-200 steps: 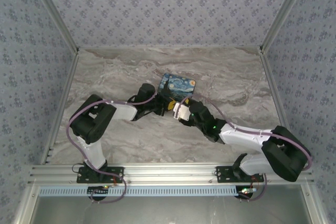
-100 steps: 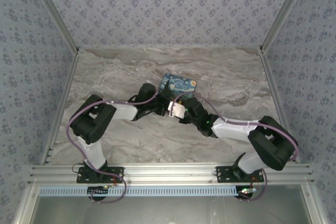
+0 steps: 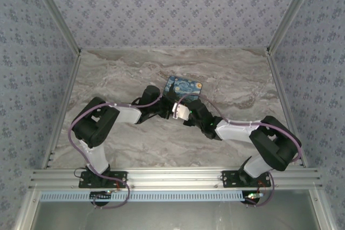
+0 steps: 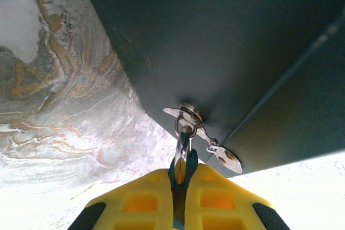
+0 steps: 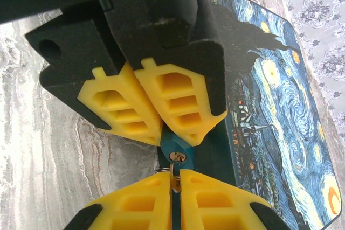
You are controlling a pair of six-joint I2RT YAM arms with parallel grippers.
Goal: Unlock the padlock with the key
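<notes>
Right wrist view: the left gripper (image 5: pixel 164 133) clenches the padlock (image 5: pixel 173 153) against the painted box's (image 5: pixel 269 106) left side, keyhole turned toward the right gripper (image 5: pixel 175 175). That gripper is clamped on the key (image 5: pixel 174 183) just below the keyhole, the key already inserted.

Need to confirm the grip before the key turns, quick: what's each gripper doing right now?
Left gripper: jaws closed, holding the padlock.
Right gripper: jaws closed, holding the key at the padlock's keyhole.
</notes>
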